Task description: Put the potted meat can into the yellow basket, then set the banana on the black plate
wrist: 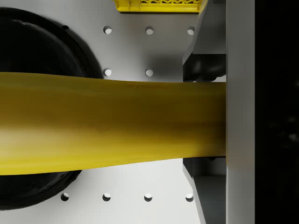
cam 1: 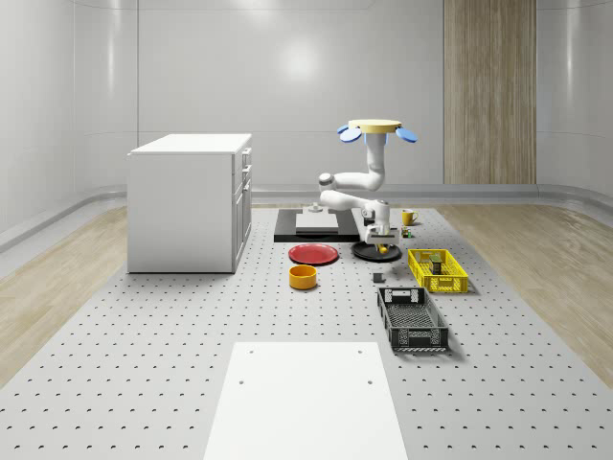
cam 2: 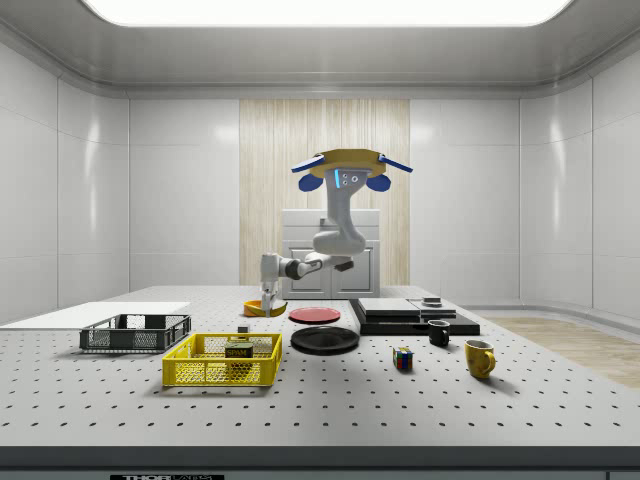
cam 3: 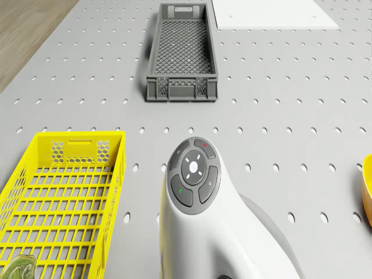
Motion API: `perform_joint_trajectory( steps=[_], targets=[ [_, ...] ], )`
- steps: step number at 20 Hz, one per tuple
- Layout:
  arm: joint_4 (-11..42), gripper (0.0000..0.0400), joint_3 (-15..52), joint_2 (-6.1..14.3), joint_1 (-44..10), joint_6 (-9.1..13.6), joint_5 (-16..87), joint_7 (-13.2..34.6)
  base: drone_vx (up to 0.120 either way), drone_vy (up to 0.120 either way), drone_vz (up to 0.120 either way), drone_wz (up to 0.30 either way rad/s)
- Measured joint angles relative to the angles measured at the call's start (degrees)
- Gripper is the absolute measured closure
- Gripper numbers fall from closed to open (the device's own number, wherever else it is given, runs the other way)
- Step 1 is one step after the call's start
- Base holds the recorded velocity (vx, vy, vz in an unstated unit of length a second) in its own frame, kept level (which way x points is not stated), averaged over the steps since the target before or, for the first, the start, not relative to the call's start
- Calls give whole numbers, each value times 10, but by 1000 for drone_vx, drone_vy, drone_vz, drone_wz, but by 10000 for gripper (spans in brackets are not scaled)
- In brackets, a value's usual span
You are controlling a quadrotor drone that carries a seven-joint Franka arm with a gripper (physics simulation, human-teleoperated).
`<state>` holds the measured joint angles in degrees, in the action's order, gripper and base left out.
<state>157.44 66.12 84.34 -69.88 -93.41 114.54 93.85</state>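
Whole-scene view:
Drone (cam 1: 375, 128): hovering above the far part of the worktop (cam 1: 144, 364), over the black plate (cam 1: 368, 252), arm bent down toward it.
Gripper (cam 1: 381, 243): low, on the camera's side of the black plate, clamped on the banana (cam 1: 384, 250).
Yellow basket (cam 1: 438, 270): on the view's right of the plate, potted meat can (cam 1: 436, 264) inside.
Grey crate (cam 1: 413, 320): nearer the camera than the yellow basket.
Red plate (cam 1: 313, 254): on the view's left of the black plate; orange bowl (cam 1: 303, 277) just in front of it.
White cabinet (cam 1: 190, 201): at the view's left.

Side view:
Drone (cam 2: 350, 165): airborne, above the worktop's middle.
Gripper (cam 2: 268, 299): pointing down, holding the banana (cam 2: 271, 308) clear of the worktop.
Black plate (cam 2: 325, 340): to the view's right of the yellow basket (cam 2: 222, 361).
Potted meat can (cam 2: 239, 350): standing in the yellow basket.
Yellow mug (cam 2: 480, 357), black mug (cam 2: 439, 333), puzzle cube (cam 2: 402, 358): at the view's right.

Drone view:
Yellow basket (cam 3: 64, 197): beside the arm's white link; grey crate (cam 3: 182, 52) beyond it.

Wrist view:
Banana (wrist: 112, 123): crossing the frame, pressed against a finger (wrist: 239, 112).
Black plate (wrist: 42, 56): beneath the banana, partly under it.
Yellow basket (wrist: 159, 5): at the frame's edge.
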Motion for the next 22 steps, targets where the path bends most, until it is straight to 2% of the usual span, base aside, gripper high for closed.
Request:
perform_joint_trajectory(
  steps=[22],
  targets=[
    [1, 203, -1, -7, 3, 6, 3, -2, -120, 0, 0, 0]
  ],
)
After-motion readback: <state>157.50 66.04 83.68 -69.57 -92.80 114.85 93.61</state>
